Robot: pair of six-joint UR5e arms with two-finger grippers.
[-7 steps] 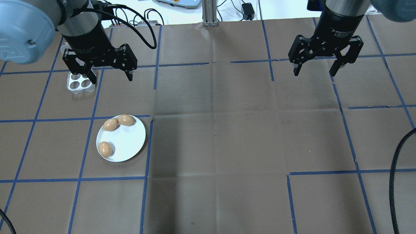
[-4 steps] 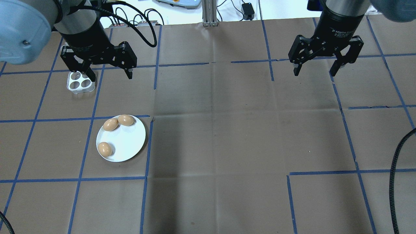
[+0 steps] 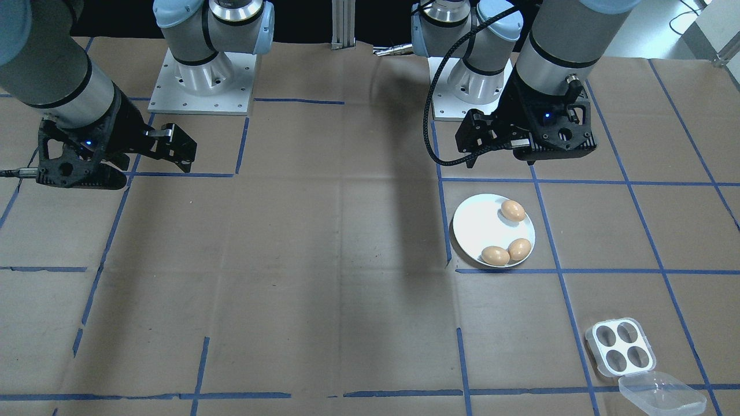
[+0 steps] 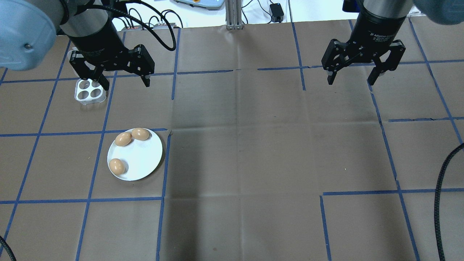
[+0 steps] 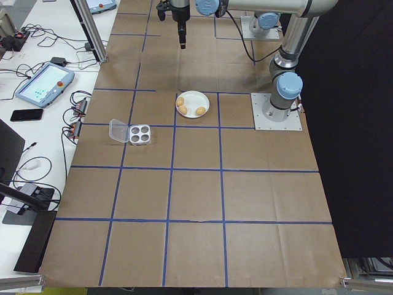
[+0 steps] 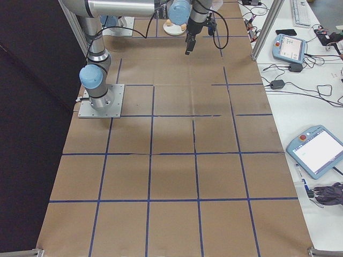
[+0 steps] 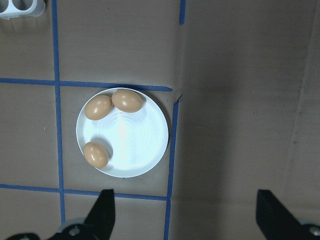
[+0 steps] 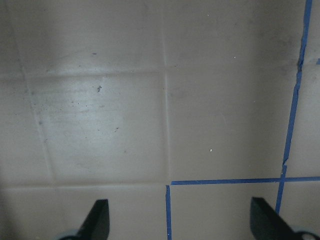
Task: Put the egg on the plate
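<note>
Left gripper and right gripper: both spread wide, empty, raised; white plate bears three brown eggs at 11, 12, 8 o'clock.

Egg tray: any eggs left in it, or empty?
Empty. All four holes of the egg tray show bare, its lid lies open beside it, and three eggs sit on the plate.

Overhead looks forward-down from behind the robot; front-facing opposes it; side cams sit far at table ends; both wrist cams look straight down; most share the plate.
</note>
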